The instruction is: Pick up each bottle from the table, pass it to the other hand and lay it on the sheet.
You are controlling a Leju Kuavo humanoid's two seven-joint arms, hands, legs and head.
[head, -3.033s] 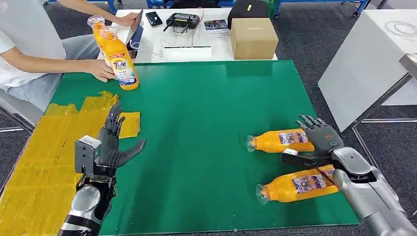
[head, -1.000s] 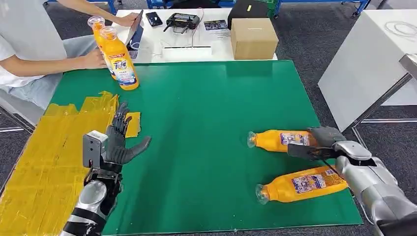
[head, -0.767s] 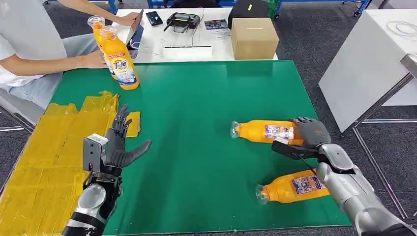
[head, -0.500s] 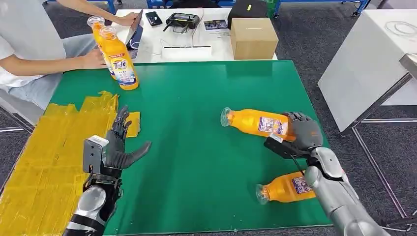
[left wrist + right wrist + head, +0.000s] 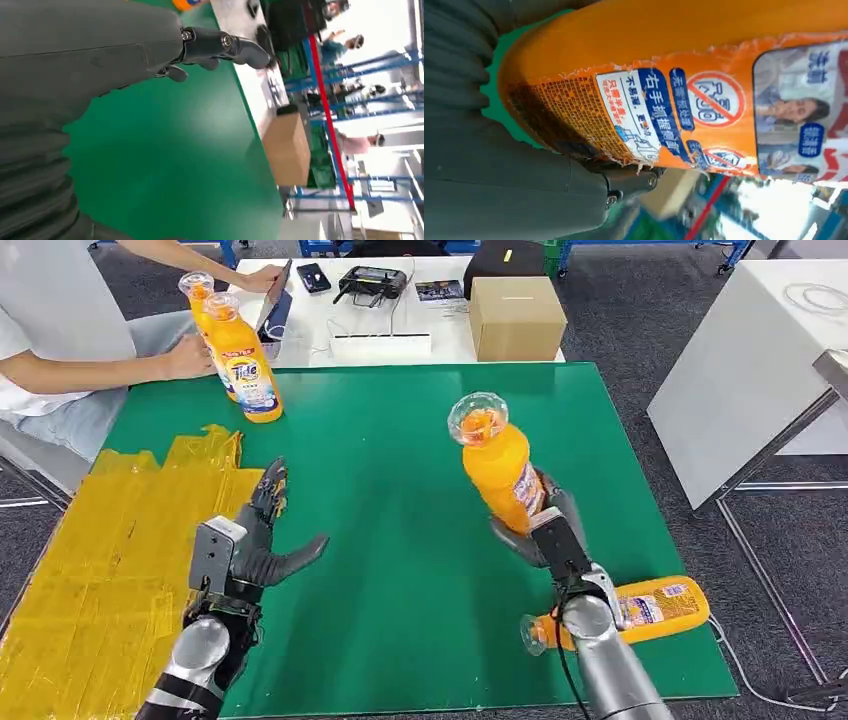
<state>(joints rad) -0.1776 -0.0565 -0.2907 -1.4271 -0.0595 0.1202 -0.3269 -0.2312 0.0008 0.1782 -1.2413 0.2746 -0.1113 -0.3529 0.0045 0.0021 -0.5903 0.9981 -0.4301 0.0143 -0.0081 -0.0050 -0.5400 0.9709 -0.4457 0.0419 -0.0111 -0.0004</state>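
right hand (image 5: 540, 530) gripping orange bottle (image 5: 497, 465), raised over green mat (image 5: 400, 490) | left hand (image 5: 255, 540) fingers spread, holding nothing, at mat's edge by yellow sheet (image 5: 90, 570)

Four orange bottles (image 5: 497, 465), one yellow sheet (image 5: 100, 560), one cardboard box (image 5: 516, 317)
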